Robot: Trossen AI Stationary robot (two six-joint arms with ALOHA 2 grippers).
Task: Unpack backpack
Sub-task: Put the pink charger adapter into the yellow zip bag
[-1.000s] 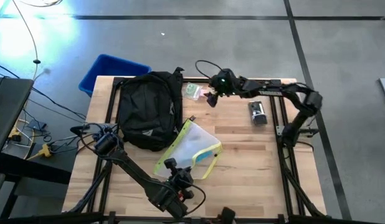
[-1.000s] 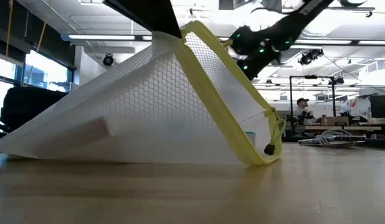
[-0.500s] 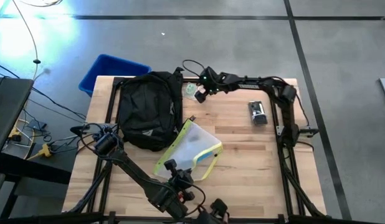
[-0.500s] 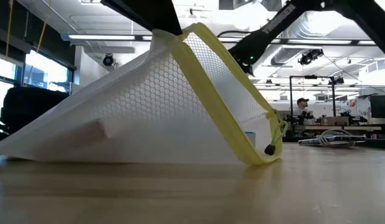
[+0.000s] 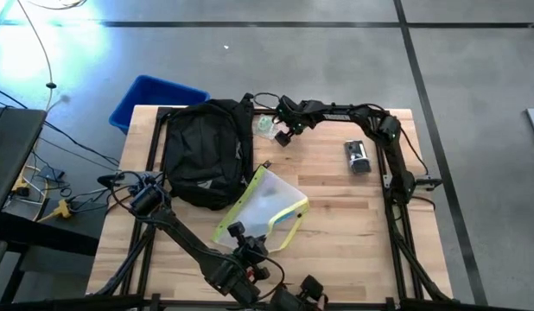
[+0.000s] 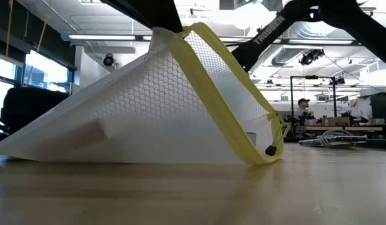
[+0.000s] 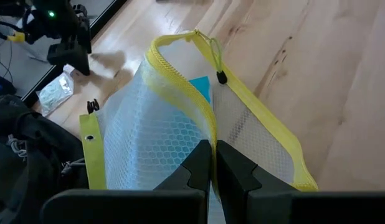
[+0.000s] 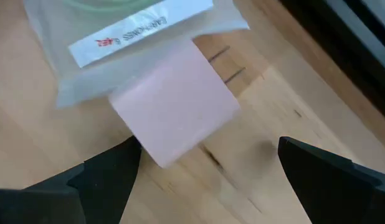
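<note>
Beside the backpack point(image 5: 202, 151), the left fingers point(image 7: 212, 163) pinch shut on the mesh pouch point(image 5: 265, 207); the right fingers point(image 8: 105, 180) spread wide, empty, over a pink block point(image 8: 175, 101).

Bright, even overhead light covers the scene, with a strong bluish-white glare on the floor point(image 5: 68, 26) far from both grippers. In the low view, ceiling lights point(image 6: 99, 37) glow behind the mesh pouch point(image 6: 149, 106), and the table point(image 6: 193, 194) nearest the lens is soft. The right wrist view is only slightly blurred.
</note>
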